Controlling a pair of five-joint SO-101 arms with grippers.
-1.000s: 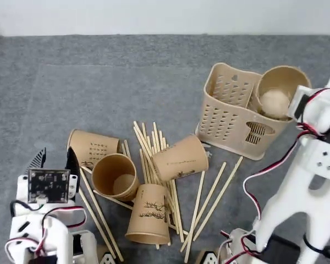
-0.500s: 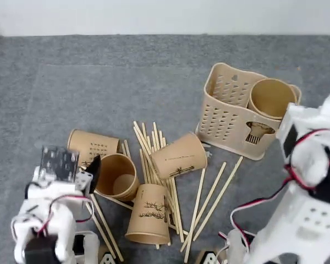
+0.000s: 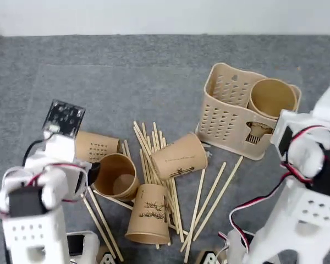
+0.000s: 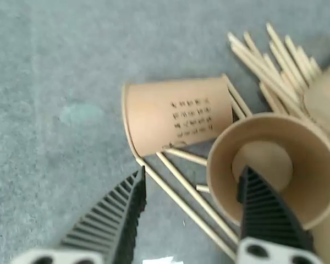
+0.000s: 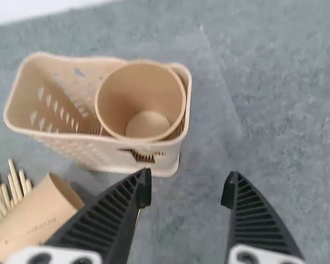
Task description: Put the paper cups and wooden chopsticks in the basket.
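Right, one upright cup [image 3: 271,98] was already in the basket [image 3: 226,124], in the compartment farther from the pile; the basket stood on the grey mat [image 3: 126,82], off to the right of everything else. Four more cups were out on the mat: the left-hand cup [image 3: 94,147] lay on its side; the open-mouthed cup [image 3: 116,176] sat just beside it, tilted with its mouth up; the middle cup [image 3: 180,157] lay on its side across the chopsticks [image 3: 148,146]; the fourth cup [image 3: 149,214] lay on its side nearest my arms. The chopsticks lay flat in a fanned bunch under and between those cups; a few loose chopsticks [image 3: 212,192] slanted between the pile and the basket. My left gripper [image 4: 192,179] hung low by the left-hand cup and the open-mouthed cup, jaws spread wide, gripping nothing; one finger was over the mat, the other at the open-mouthed cup's rim, contact I could not tell. My right gripper [image 5: 188,176] hovered over the mat near the basket's wall; jaws wide, nothing between them.
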